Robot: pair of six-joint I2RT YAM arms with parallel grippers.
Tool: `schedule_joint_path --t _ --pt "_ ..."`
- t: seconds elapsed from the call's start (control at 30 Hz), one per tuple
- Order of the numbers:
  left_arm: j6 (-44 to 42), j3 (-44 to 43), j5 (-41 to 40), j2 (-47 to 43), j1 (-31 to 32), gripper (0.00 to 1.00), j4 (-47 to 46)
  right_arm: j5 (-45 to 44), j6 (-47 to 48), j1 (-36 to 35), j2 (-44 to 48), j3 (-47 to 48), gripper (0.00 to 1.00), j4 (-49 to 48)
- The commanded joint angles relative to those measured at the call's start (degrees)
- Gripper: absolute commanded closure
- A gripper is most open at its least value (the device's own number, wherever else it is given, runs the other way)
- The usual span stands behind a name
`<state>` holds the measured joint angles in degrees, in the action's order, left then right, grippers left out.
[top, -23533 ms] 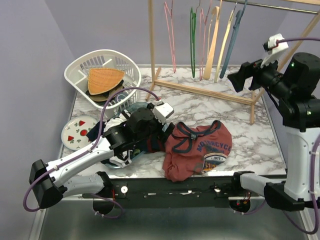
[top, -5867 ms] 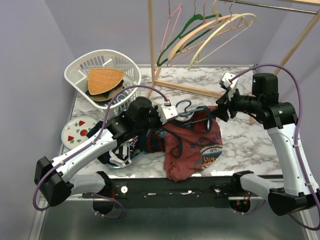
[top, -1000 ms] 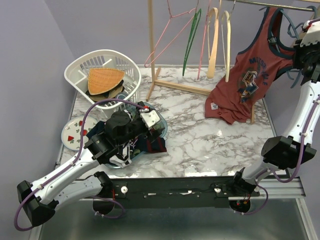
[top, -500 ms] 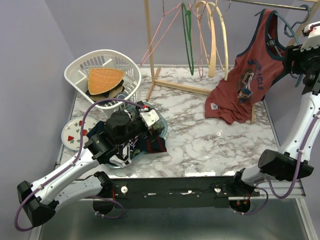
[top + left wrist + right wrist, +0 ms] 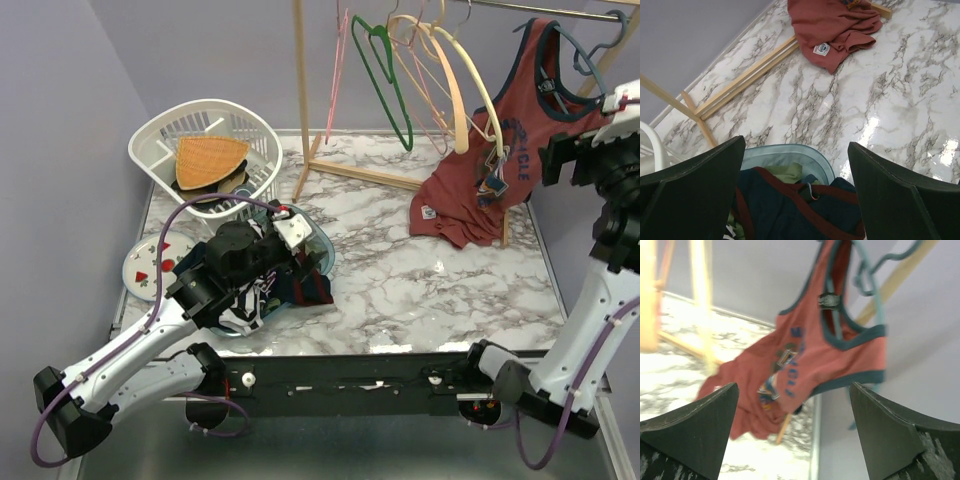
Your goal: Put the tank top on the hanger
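Tank top (image 5: 520, 110) hangs from the hanger (image 5: 597, 40), so right gripper (image 5: 795, 425) and left gripper (image 5: 797, 165), both wide open and empty, bear nothing.

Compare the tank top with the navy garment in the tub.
The tank top is maroon; the navy garment only has a maroon stripe. The tank top hangs on the slate-blue hanger, hem resting on the table; the navy garment lies bunched in the tub. Both are clothing.
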<state>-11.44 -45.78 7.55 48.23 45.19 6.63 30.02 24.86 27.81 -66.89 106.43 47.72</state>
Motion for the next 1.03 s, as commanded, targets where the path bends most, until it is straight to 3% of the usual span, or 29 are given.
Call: schedule_joint_path --t 0.0,0.2,0.53,1.0 --pt "4.0 0.7 1.4 -0.7 -1.5 0.01 -2.6 7.1 -8.2 0.0 9.0 -11.5 0.00 -1.7" --pt "8.6 1.0 1.1 -0.3 -3.9 0.01 -3.4 14.0 -11.5 0.0 16.2 -27.3 0.00 -2.8" --pt "11.0 2.2 -1.7 -0.2 -6.0 0.01 -3.1 6.9 -15.6 0.0 24.6 -48.3 0.00 -10.1" --pt "10.8 2.4 -2.5 0.1 -6.1 0.01 -2.4 4.3 -16.1 0.0 28.6 -53.8 0.00 -12.3"
